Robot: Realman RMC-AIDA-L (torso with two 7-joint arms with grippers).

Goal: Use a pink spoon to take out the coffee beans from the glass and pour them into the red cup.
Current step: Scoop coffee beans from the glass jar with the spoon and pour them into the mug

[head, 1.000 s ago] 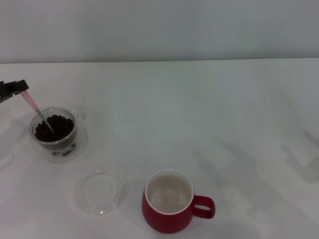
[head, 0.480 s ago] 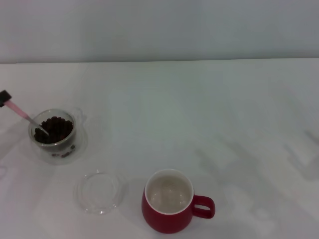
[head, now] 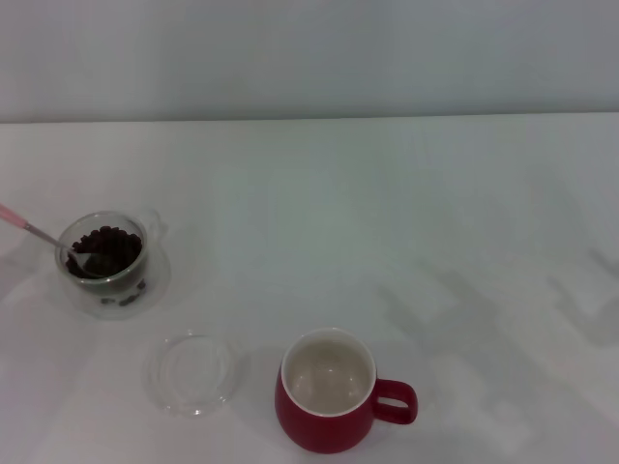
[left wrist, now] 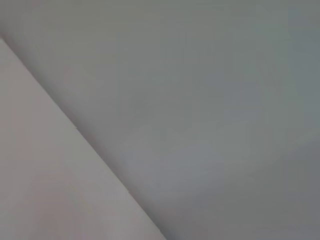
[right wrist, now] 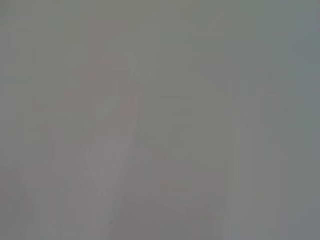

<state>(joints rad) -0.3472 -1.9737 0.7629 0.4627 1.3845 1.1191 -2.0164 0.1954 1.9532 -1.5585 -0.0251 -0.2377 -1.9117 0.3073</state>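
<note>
Red cup, the squat deep-red ceramic mug with the creamy white inside, sits closest to the camera at about 6 o'clock in the head view, loop handle sticking out toward 3 o'clock. Looks empty inside, just the pale bottom showing.

Just to its 9 o'clock side, close but not touching, is a flat shallow clear glass dish lying on the white table.

Farther back, out around 10 o'clock, is the small clear double-walled glass with its little clear handle pointing toward 2 o'clock-ish. It's got a heap of dark brown coffee beans in it. The pink spoon has its shiny metal bowl down in the glass against the beans, and the neck leans over the rim toward 10 o'clock, with the pale-pink handle running off the left edge of the shot.

Neither gripper shows up anywhere. What's holding the spoon is past the edge, so no way to say from here if the left one is clamped on it. Both wrist cams show only plain grey-white surface, nothing to make out.
</note>
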